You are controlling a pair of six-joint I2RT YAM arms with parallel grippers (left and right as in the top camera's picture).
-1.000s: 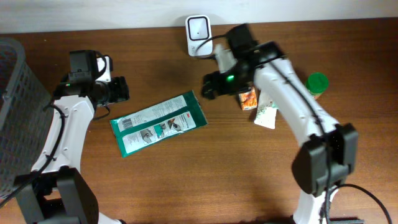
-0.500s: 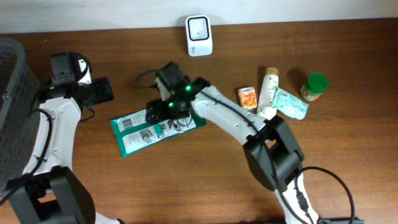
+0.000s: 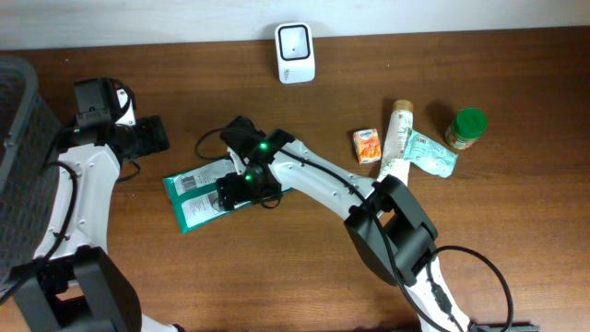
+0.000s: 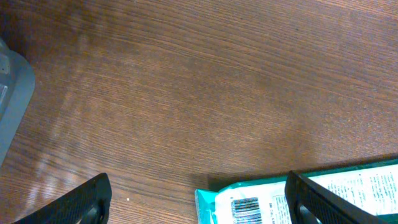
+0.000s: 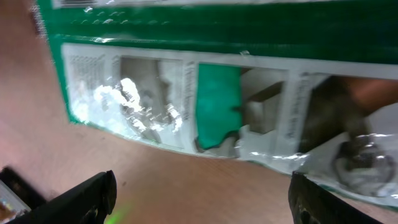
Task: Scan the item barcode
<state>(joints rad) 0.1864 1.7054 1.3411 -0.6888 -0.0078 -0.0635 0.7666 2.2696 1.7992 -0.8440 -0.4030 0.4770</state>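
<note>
The packet lies flat on the worktop, barcode up. It looks light, floppy and slick, so pinch a long edge. The right end effector hovers over it, wide open and empty; the left end effector is open too, nearby.

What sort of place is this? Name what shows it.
Probably a mock shop checkout on a table: white scanner at the back, grey basket at the left, green packet with a barcode showing.

Overhead's evenly lit and sharp, soft shadows. Right wrist view is smeared with blur, glare on the packet; left wrist has pale sheen lower left
</note>
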